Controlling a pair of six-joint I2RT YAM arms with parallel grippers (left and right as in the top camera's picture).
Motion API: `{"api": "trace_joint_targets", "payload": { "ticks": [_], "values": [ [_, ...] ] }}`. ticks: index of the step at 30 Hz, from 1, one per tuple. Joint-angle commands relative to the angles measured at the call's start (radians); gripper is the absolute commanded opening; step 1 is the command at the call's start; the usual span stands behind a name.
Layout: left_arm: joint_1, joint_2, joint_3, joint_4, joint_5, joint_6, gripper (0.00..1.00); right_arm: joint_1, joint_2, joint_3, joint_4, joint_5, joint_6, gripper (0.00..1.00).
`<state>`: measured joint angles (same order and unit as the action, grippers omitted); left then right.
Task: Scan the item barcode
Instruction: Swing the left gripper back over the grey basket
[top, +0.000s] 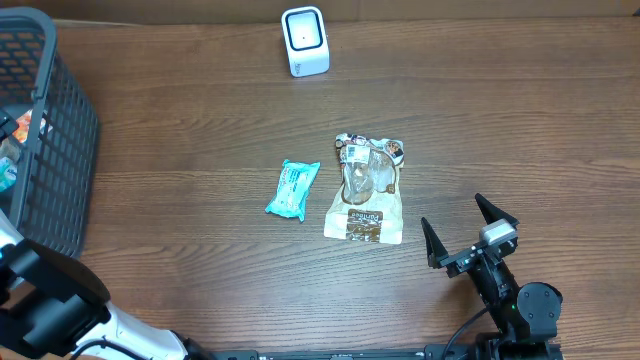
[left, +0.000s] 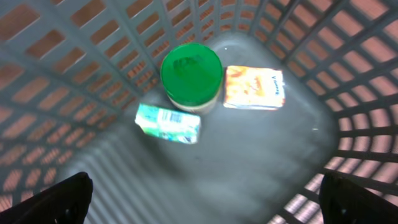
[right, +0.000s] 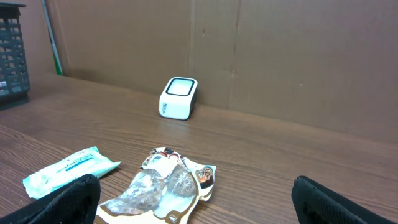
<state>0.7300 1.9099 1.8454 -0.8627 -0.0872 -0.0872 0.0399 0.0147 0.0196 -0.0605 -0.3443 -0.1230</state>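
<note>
Left fingers (left: 62, 199): we see them spread wide above the basket (left: 249, 162), nothing gripped.
Right fingers (top: 433, 246): wide apart, empty, at 5 o'clock on the worktop (top: 180, 120).
Snack bag (top: 366, 190): flat mid-worktop, with the teal packet (top: 292, 190) at its 9 o'clock.
Scanner (top: 305, 41): we spot it at 12 o'clock, far edge.
</note>
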Motion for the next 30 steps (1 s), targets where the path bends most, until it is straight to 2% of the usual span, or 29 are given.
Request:
{"api": "trace_joint_targets", "payload": {
  "ticks": [1,8,19,28,30],
  "values": [
    [0.016,0.066,-0.013,0.015,0.010,0.137,1.00,-0.001,-0.012,-0.012,0.007,-0.006,0.006,1.00],
    [0.052,0.167,-0.013,0.079,0.010,0.191,0.99,-0.001,-0.012,-0.012,0.007,-0.006,0.006,1.00],
    [0.070,0.243,-0.013,0.133,0.010,0.346,0.85,-0.001,-0.012,-0.012,0.007,-0.006,0.006,1.00],
    [0.070,0.308,-0.013,0.143,0.009,0.380,0.83,-0.001,-0.012,-0.012,0.007,-0.006,0.006,1.00],
    [0.070,0.319,-0.013,0.143,0.007,0.380,0.76,-0.001,-0.012,-0.012,0.007,-0.006,0.006,1.00]
  ]
}}
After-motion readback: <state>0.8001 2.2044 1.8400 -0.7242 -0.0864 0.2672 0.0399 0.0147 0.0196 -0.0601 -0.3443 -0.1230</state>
